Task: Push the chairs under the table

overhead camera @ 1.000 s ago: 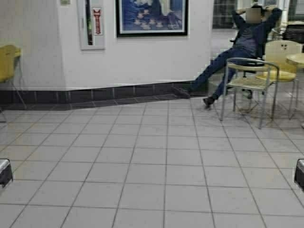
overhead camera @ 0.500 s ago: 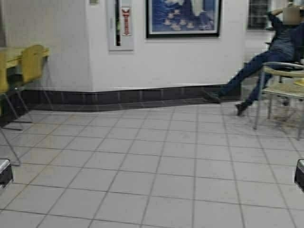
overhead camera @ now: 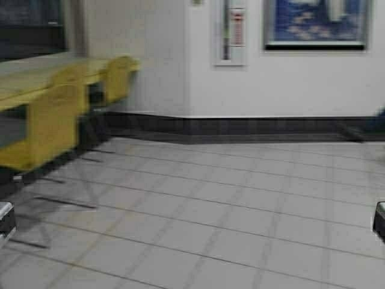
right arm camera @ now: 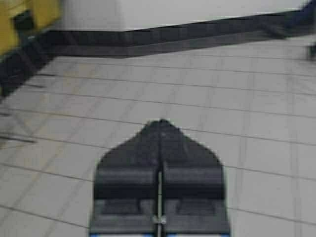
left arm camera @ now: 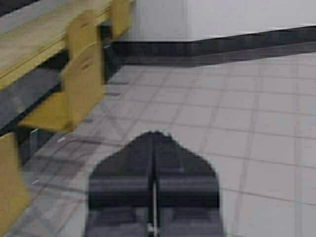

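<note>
1. The table runs along my left side, reaching back toward the far wall.
2. The chairs stand in a row before its edge, one behind another.
3. Open tiled floor spreads ahead and to my right.
4. On the wall ahead hangs a framed picture, with a narrow panel to its left.

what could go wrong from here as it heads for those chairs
The chairs stand out from the table at the robot's left, with thin legs splayed over the floor; the base could clip one while closing in.

Both the left gripper and the right gripper are shut and held low, so a push might land on a seat edge and turn the chair rather than slide it under.
</note>
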{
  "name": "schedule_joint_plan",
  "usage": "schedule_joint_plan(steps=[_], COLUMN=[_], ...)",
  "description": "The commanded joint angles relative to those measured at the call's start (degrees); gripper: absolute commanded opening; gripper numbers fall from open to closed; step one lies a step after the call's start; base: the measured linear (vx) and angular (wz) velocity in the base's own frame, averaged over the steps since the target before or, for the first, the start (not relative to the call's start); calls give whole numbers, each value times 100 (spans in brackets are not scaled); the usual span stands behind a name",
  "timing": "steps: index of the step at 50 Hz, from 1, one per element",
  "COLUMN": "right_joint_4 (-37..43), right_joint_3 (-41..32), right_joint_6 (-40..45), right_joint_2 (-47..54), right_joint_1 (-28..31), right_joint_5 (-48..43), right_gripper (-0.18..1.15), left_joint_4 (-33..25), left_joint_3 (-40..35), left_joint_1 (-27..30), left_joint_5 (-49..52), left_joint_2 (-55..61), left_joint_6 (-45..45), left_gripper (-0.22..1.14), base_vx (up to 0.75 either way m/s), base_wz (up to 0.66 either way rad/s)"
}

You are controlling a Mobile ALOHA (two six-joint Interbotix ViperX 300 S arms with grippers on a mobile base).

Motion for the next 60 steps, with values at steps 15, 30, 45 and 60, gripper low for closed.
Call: schedule_joint_plan(steps=[15,30,45,60], right_joint_4=[-9,-9,-9,9], right_joint_3=[-26,-53,-35,-35], right_joint_6=[-26,-44,-26,0], right_joint_2=[-70,70,-18,9], right_joint_1=[123,123,123,132], right_joint_5=[-18,-26,369,510], right_gripper=[4,4,4,4], left_joint_4=[9,-9,-18,18], left_joint_3=[-53,-132,-158,-141], left_joint_1=[0,0,0,0], left_joint_5=[-26,-26,-26,-26], left_joint_2=[167,387,308,167], left_joint_6=[-18,-97,-202,-97], left_gripper=[3,3,3,3], base_vx=[25,19,17,14], base_wz=[62,62,67,67])
